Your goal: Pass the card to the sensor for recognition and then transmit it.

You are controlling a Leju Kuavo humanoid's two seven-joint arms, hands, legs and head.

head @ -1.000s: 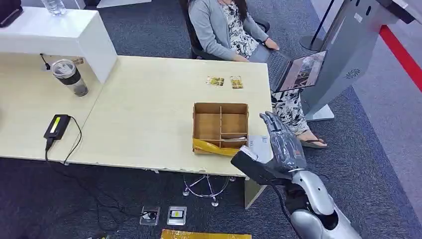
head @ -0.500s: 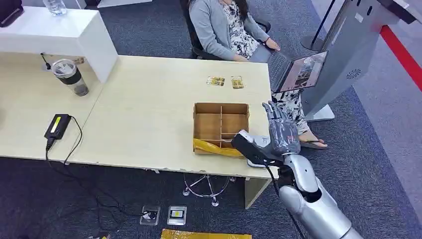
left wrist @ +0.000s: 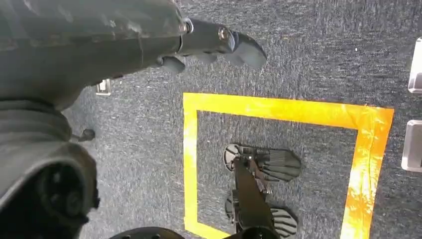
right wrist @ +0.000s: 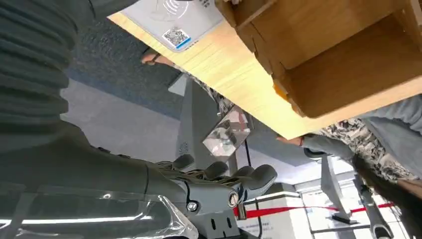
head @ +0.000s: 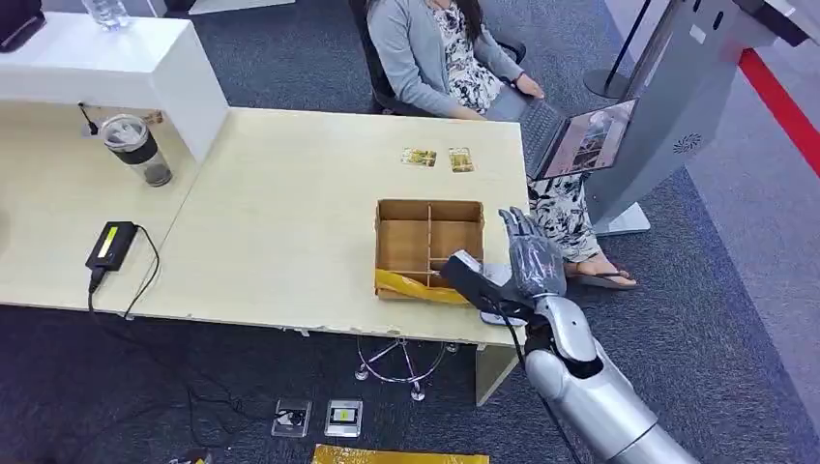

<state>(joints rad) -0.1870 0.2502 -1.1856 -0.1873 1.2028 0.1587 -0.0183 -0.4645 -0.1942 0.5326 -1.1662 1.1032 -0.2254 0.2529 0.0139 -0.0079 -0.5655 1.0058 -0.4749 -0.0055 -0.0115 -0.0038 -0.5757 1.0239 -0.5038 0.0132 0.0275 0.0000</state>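
Take the wooden tray [head: 428, 205] as your marker. Nearest you, your right hand [head: 530, 263] hovers just off the tray's near right corner, over the table [head: 280, 222] edge, fingers spread and straight, holding nothing. Your left hand [left wrist: 209, 45] hangs low over the carpet beside a yellow tape square [left wrist: 278, 109]; its fingers look open and nearly straight with nothing in them.

Directly beneath the right hand, just beside the tray's right wall, lies the flat white sensor [right wrist: 171, 20] with its QR label. Beyond the tray's far wall, near but apart from it, two cards [head: 437, 159] lie flat side by side on the table. Past them a seated person [head: 435, 48] works at a laptop [head: 580, 140].

You are, I judge, at the very start: no card is picked yet. Next calls for reaching to a card in the tray's small near right compartment, and a thin flat card will need a careful pinch at its edge.
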